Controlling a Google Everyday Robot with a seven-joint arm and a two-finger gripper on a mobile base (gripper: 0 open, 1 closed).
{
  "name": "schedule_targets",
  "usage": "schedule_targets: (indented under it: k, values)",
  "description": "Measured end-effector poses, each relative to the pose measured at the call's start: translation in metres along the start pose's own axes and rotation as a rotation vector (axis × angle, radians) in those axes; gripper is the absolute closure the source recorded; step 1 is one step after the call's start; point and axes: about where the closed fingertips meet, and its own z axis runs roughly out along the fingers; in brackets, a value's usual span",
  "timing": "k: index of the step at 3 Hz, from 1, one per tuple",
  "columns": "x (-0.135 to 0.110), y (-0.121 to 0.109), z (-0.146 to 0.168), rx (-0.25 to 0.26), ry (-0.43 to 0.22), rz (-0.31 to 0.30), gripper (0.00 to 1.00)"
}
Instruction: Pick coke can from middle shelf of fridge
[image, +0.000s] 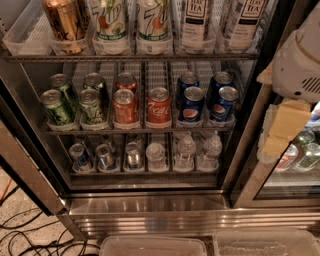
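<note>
The coke can (159, 106), red with white script and a silver top, stands at the front of the middle shelf (140, 130), in the fourth lane from the left. A plainer orange-red can (124, 106) is on its left and a blue Pepsi can (191, 104) on its right. The fridge (150, 206) stands open with its steel frame below. My gripper (282, 127), tan under a white arm housing (297, 60), hangs at the right edge, in front of the door post. It is well to the right of the coke can and apart from it.
Green cans (56, 107) fill the left lanes. Tall cans and tea bottles (152, 22) stand on the rack above, small cans and water bottles (155, 155) below. A glass door (295, 165) is at right. Clear bins (152, 246) and floor cables (25, 235) lie below.
</note>
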Motion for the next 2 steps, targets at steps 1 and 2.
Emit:
schedule_targets:
  k: [1, 2]
  values:
    - [-0.024, 0.026, 0.025, -0.008, -0.032, 0.024, 0.00]
    - [-0.040, 0.063, 0.058, -0.025, -0.139, 0.056, 0.00]
